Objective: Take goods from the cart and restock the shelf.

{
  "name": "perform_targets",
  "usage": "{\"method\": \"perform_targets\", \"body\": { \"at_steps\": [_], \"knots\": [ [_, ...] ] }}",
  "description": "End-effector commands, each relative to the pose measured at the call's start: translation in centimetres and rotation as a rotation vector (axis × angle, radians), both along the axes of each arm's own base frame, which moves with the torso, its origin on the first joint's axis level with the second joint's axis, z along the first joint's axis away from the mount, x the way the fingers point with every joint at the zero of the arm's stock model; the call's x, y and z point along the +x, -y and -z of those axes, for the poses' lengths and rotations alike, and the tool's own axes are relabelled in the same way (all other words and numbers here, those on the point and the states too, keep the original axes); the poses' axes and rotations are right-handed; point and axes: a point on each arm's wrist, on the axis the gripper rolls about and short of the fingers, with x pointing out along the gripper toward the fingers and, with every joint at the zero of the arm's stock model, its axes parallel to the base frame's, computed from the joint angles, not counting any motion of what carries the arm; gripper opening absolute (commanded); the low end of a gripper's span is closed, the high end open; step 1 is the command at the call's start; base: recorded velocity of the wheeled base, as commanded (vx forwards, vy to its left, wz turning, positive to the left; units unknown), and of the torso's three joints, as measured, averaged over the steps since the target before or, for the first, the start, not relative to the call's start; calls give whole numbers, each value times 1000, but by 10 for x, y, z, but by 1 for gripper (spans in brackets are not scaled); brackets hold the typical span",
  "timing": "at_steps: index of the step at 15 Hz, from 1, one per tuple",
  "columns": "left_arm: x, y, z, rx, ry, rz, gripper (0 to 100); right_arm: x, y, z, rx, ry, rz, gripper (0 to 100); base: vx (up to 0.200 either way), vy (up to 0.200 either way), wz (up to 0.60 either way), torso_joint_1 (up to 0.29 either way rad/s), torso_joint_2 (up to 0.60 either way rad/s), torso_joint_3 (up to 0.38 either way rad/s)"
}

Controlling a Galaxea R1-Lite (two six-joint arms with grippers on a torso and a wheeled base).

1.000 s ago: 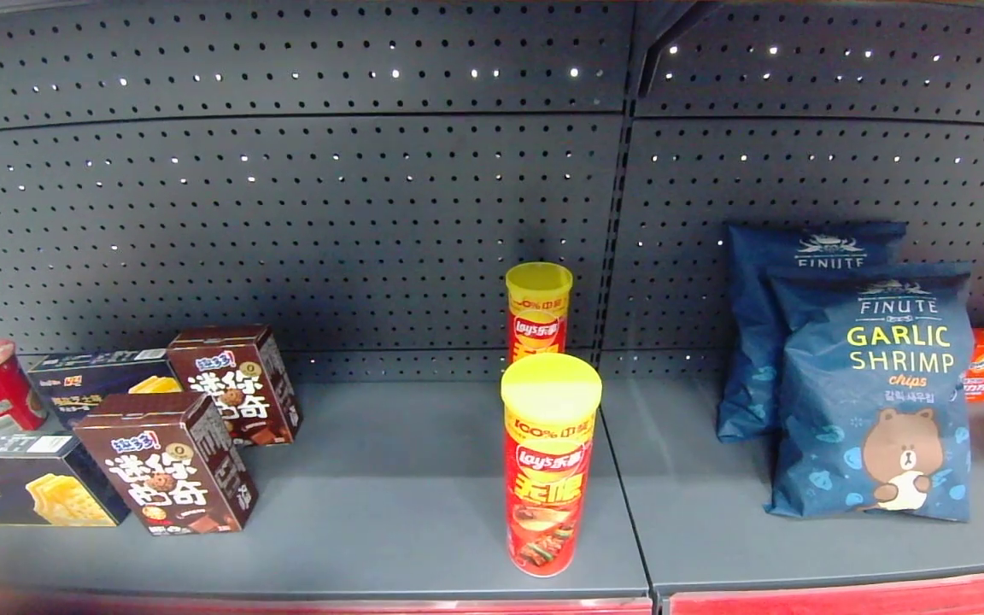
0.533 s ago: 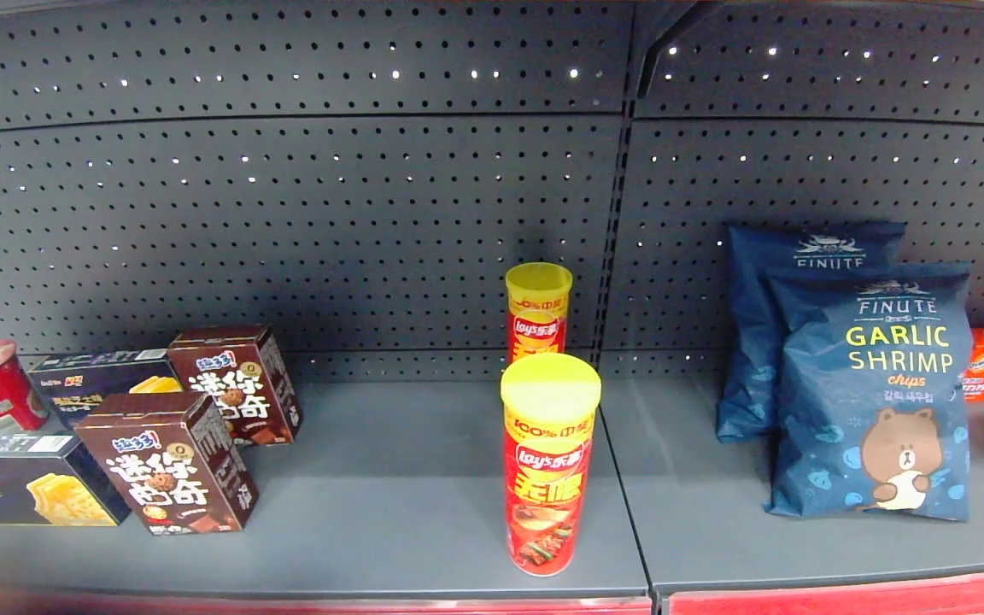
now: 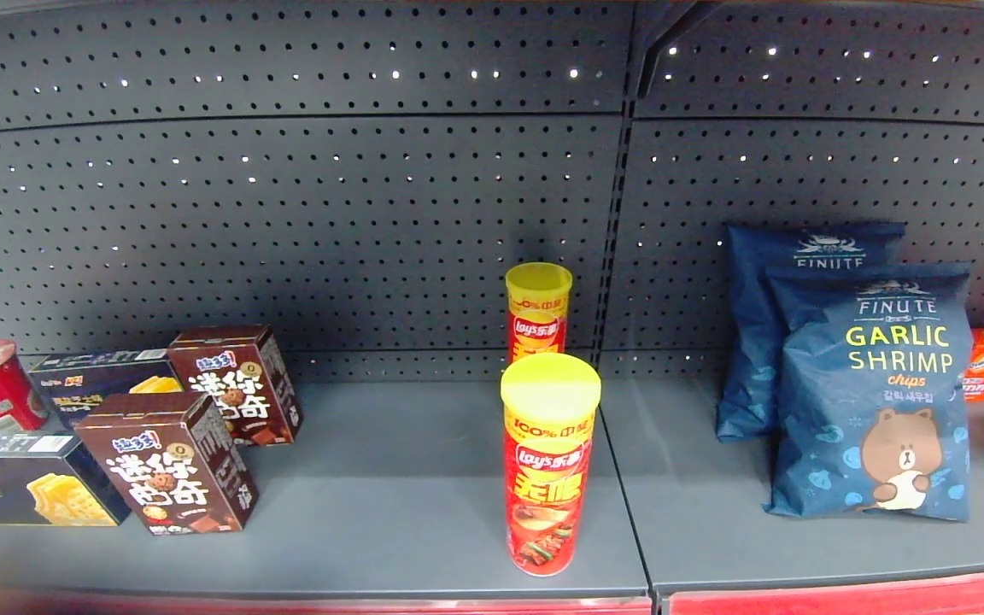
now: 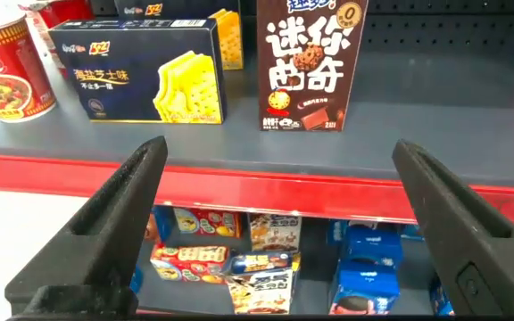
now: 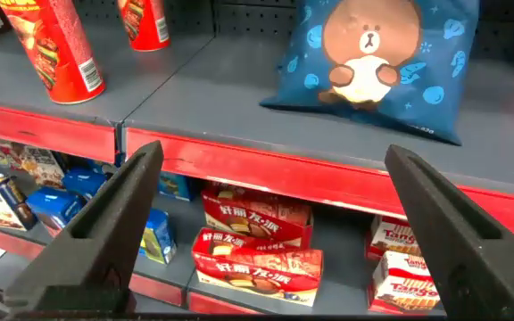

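On the grey shelf (image 3: 407,495), a front chip can (image 3: 550,465) stands upright near the middle seam with a rear chip can (image 3: 538,312) behind it. Brown cookie boxes (image 3: 169,461) and cracker boxes (image 3: 26,487) stand well to their left, blue chip bags (image 3: 872,393) lean to their right. The left claw (image 4: 279,147) hangs open and empty before the shelf's red edge, facing a brown box; the right claw (image 5: 275,152) is spread wide, empty, facing the front bag.

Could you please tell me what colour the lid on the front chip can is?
The front chip can's lid is yellow, clearest in the head view.
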Motion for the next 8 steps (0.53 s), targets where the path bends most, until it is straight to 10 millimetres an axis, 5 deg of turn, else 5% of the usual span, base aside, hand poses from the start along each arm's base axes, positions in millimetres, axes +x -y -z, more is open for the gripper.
{"method": "perform_targets", "body": {
  "at_steps": [1, 3, 5, 8],
  "knots": [
    [0, 0, 0, 0, -5, -1, 100, 0, 0, 0, 0, 0, -1, 100, 0, 0, 0, 0, 0, 0],
    [0, 0, 0, 0, -5, 1, 100, 2, -1, 0, -9, -28, 17, 100, 0, 0, 0, 0, 0, 0],
    [0, 0, 0, -2, -4, 8, 100, 9, -6, -2, -28, -133, 238, 100, 0, 0, 0, 0, 0, 0],
    [1, 0, 0, -4, -4, 19, 100, -1, -7, 0, -1, -7, 312, 100, 0, 0, 0, 0, 0, 0]
  ]
}}
